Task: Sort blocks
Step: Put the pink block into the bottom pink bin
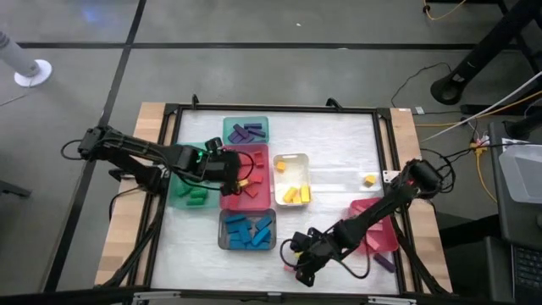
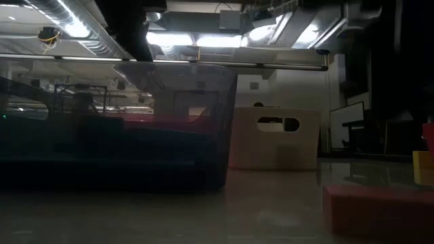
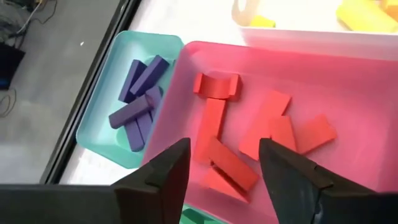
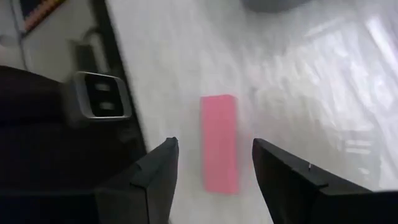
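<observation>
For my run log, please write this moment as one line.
left claw: open over red plastic tray of red blocks | right claw: open above pink bar block on table

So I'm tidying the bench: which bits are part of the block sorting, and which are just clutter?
Job:
red blocks
purple blocks
yellow blocks
blue blocks
pink block
trays, e.g. red tray

Clutter:
floor cables

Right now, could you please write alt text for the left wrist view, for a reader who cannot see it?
The left gripper, fingers open and empty, hangs over a red tray holding red blocks, bars and one arch. Beside it a teal tray holds purple blocks, and a white tray with yellow blocks shows at the edge.
</observation>
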`<state>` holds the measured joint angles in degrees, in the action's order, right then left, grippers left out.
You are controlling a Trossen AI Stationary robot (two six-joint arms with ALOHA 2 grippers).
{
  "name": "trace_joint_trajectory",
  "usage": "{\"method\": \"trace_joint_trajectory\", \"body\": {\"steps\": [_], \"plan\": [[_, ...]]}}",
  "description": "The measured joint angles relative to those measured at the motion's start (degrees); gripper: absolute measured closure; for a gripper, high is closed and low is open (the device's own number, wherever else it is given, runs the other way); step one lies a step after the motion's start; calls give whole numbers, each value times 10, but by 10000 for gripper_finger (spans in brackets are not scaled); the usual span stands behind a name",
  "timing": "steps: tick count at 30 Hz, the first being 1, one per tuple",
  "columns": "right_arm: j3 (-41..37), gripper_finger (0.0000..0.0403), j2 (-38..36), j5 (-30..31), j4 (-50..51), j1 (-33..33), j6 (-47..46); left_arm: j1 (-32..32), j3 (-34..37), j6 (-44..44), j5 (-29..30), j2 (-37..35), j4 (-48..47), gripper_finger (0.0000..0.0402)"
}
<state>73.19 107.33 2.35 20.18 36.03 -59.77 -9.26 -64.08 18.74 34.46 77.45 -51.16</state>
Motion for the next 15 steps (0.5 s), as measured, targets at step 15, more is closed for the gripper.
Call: {"method": "trace_joint_trajectory", "body": {"steps": [15], "plan": [[0,198,44,-4,-3,8,34,19,0,4,-28,0,0,223]]}}
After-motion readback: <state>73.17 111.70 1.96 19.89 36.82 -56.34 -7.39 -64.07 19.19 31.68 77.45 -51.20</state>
